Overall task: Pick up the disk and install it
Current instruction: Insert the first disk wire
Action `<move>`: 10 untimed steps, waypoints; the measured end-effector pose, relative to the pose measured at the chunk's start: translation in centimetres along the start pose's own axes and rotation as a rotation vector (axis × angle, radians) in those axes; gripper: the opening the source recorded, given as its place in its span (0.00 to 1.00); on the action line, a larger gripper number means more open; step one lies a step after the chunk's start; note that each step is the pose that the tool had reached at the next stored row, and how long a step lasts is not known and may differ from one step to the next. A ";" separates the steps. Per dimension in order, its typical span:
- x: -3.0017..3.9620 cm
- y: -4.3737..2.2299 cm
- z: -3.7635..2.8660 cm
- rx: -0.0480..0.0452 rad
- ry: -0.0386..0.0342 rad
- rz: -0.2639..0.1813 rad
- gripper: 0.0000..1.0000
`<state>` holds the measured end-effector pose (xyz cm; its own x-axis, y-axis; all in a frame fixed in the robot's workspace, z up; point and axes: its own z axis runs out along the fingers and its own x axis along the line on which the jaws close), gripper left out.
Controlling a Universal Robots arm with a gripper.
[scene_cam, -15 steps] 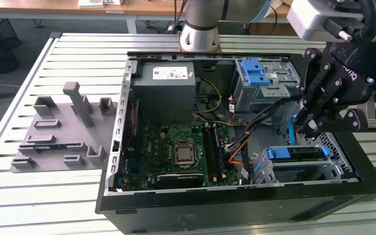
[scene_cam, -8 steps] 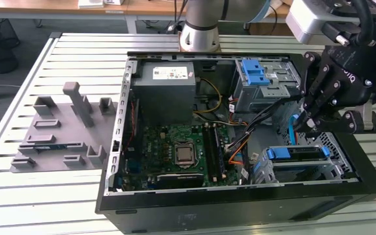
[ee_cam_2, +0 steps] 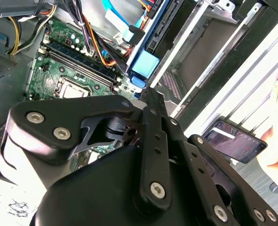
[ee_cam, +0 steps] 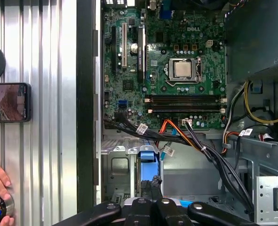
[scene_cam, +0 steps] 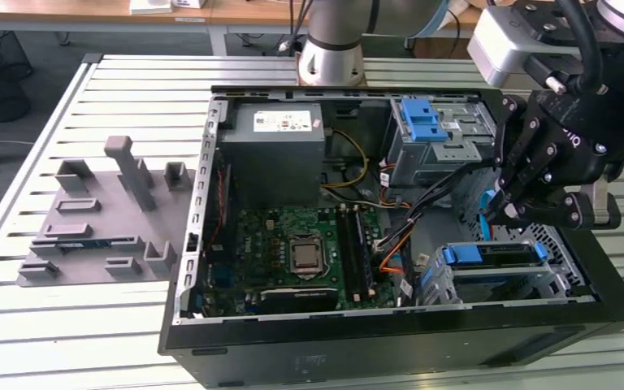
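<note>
Computer case lies open low-centre on the slatted tabletop, gripper centre-right points down into it, close to the light-blue cable, low-centre in the first wrist view, arm base upright top-centre.

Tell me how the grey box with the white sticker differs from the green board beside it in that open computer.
The grey box is a plain metal block that stands tall; the green board lies flat and low. The grey box has smooth faces and one white sticker; the green board is crowded with slots, chips and a square silver socket. Both sit inside the open black case.
</note>
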<state>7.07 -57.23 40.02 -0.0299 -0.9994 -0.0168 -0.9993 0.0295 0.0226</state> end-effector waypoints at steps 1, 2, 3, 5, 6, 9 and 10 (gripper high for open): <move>0.00 0.00 0.00 0.0000 -0.0001 0.000 0.11; 0.00 0.00 0.00 0.0000 -0.0001 0.000 0.11; 0.00 -0.01 0.00 0.0000 -0.0001 0.000 0.11; 0.00 -0.08 0.02 0.0000 -0.0001 0.000 0.11; 0.00 -0.17 0.04 0.0000 -0.0002 0.000 0.11; -0.03 -0.51 0.10 0.0000 -0.0001 0.000 0.11; -0.04 -0.67 0.13 0.0000 -0.0001 0.000 0.11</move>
<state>7.73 -57.21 39.88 -0.0299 -0.9994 -0.0169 -0.9993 0.0295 0.0226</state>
